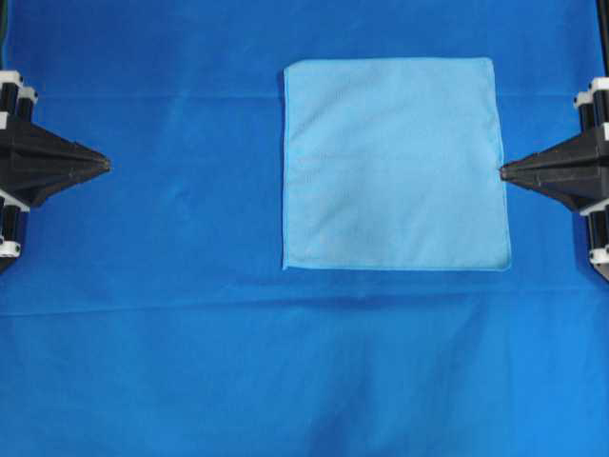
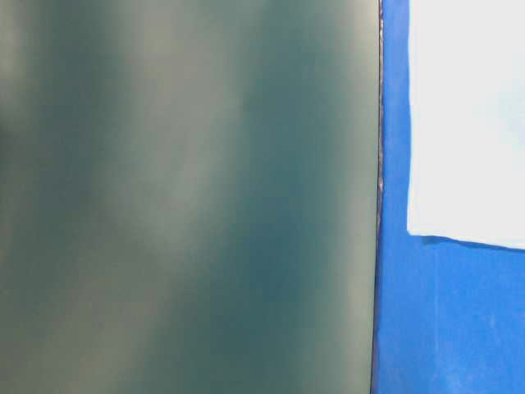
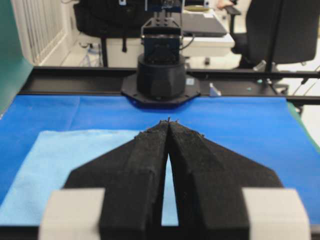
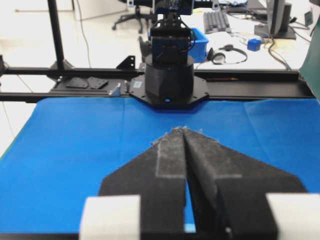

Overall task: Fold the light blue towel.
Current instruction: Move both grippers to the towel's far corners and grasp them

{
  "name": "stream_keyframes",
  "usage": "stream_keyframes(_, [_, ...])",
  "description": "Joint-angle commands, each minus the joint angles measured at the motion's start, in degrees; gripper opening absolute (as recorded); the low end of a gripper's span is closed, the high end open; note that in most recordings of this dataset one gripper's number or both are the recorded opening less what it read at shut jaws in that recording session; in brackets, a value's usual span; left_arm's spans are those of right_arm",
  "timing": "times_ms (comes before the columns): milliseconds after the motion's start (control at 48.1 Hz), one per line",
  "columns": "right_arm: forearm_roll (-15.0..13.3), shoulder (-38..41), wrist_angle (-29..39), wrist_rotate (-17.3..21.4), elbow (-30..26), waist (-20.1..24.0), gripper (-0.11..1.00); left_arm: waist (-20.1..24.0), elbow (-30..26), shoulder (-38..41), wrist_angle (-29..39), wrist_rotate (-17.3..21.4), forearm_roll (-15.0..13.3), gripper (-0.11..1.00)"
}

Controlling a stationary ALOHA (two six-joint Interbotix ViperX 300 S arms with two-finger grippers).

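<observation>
Right now the light blue towel [image 1: 395,164] lies flat, right of centre on the table cloth [image 1: 152,314]. Both the left gripper [image 1: 107,165] and right gripper [image 1: 503,171] are closed, empty. It looks soft and limp; pinch 2 corners along 1 hem.

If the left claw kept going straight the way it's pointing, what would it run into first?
Probably the right claw: the shut left claw points level across bare dark blue tablecloth towards the towel's near edge. It rides well above the cloth, so it would pass over the towel and meet the right claw.
</observation>
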Motion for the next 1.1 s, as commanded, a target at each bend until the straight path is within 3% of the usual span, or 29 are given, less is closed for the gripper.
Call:
stream_keyframes(0, [0.09, 0.44, -0.35, 0.18, -1.05, 0.0, 0.0, 0.0, -2.29, 2.64, -0.88, -0.88, -2.11, 0.0])
stream_keyframes(125, [0.09, 0.88, 3.69, 0.09, -2.55, -1.05, 0.0, 0.97, -4.57, 6.86, -1.14, -0.09, -2.02, 0.0])
stream_keyframes(270, [0.09, 0.79, 10.99, 0.18, -3.78, -5.71, 0.0, 5.27, -6.24, 14.15, -4.13, 0.0, -1.93, 0.0])
stream_keyframes(686, [0.09, 7.03, 25.14, 0.97, -2.55, -29.88, 0.0, 14.68, -15.91, 38.58, -4.92, -0.26, -1.93, 0.03])
stream_keyframes(811, [-0.35, 11.87, 25.05, 0.53, -2.46, -35.42, 0.03, 17.31, -19.16, 45.44, -4.92, -0.79, -1.93, 0.26])
stream_keyframes(998, [-2.64, 22.15, 19.78, 0.53, -2.55, -41.31, 0.54, 20.65, -24.7, 55.28, -5.01, -0.79, -1.93, 0.8])
stream_keyframes(1081, [-3.25, 26.72, 16.35, 0.53, -2.72, -43.33, 0.61, 22.06, -27.07, 59.59, -5.01, -0.79, -1.93, 0.92])
